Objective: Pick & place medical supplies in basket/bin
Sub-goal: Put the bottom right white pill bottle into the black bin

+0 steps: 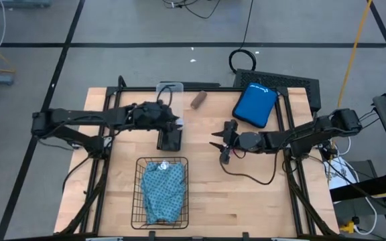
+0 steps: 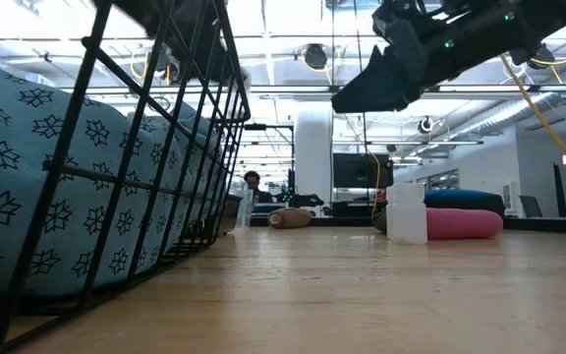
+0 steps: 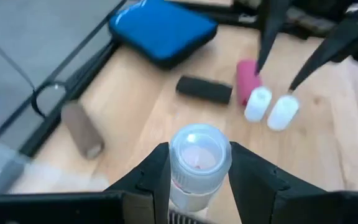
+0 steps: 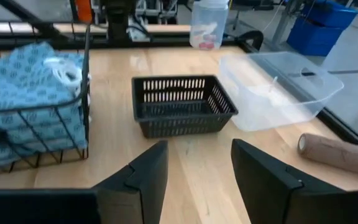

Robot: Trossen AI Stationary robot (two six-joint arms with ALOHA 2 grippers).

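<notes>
My left gripper (image 1: 174, 124) hovers over the small black tray (image 1: 169, 139), shut on a white-capped vial (image 3: 195, 163). My right gripper (image 1: 220, 150) is open and empty. In the low view it (image 2: 367, 93) hangs above a standing vial (image 2: 406, 211) and the pink roll (image 2: 460, 224). Two vials (image 3: 258, 102) (image 3: 283, 112), the pink roll (image 3: 247, 79) and the black block (image 3: 204, 89) rest on the table. The brown roll (image 1: 198, 100) lies at the far side. The wire-mesh basket (image 1: 139, 201) holds the folded teal cloth (image 1: 163, 191) with a small white thing (image 1: 163, 165) on it. My left gripper pinches the vial between its two fingers (image 3: 151, 177), on the sides of its body just below the white cap (image 3: 174, 180). The vial is lifted clear of the table, its cap end facing the wrist camera.
A clear plastic box (image 1: 170, 90) stands at the far edge behind the tray. A blue pouch (image 1: 254, 105) lies at the far right. A cable (image 1: 246, 177) runs over the table below the right arm. Bare wood lies to the right of the basket.
</notes>
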